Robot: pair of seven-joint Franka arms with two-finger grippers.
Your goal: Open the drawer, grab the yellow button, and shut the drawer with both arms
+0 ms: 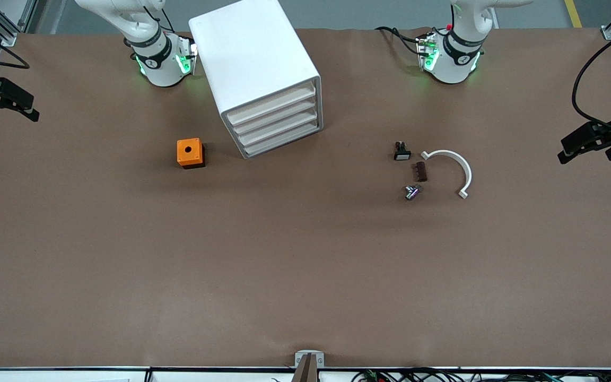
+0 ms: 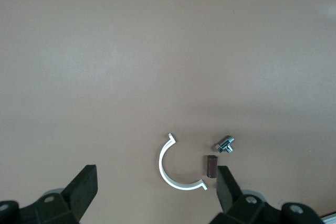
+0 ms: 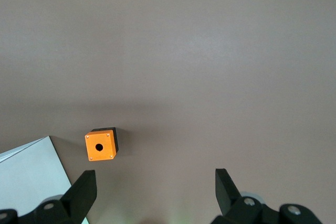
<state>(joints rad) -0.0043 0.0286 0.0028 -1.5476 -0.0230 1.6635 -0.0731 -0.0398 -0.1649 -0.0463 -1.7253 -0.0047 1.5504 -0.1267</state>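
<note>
The white cabinet (image 1: 255, 58) stands between the two arm bases. Its uppermost drawer (image 1: 271, 104) is shut, as are the three below it. The button is visible in the front view. My left gripper (image 1: 586, 156) hangs open and empty, high over the left arm's end of the table; in the left wrist view (image 2: 156, 190) its fingers (image 2: 84, 187) stand wide apart. My right gripper (image 1: 11, 118) hangs open and empty, high over the right arm's end; the right wrist view (image 3: 156, 190) shows its fingers (image 3: 81, 192) wide apart and a cabinet corner (image 3: 31, 182).
An orange cube with a hole (image 1: 190, 153) (image 3: 101, 145) sits beside the cabinet toward the right arm's end. Toward the left arm's end lie a small black piece with a white face (image 1: 402, 152), a brown piece (image 1: 420, 171) (image 2: 211, 166), a metal fitting (image 1: 411, 192) (image 2: 224, 145) and a white arc (image 1: 451, 167) (image 2: 173, 169).
</note>
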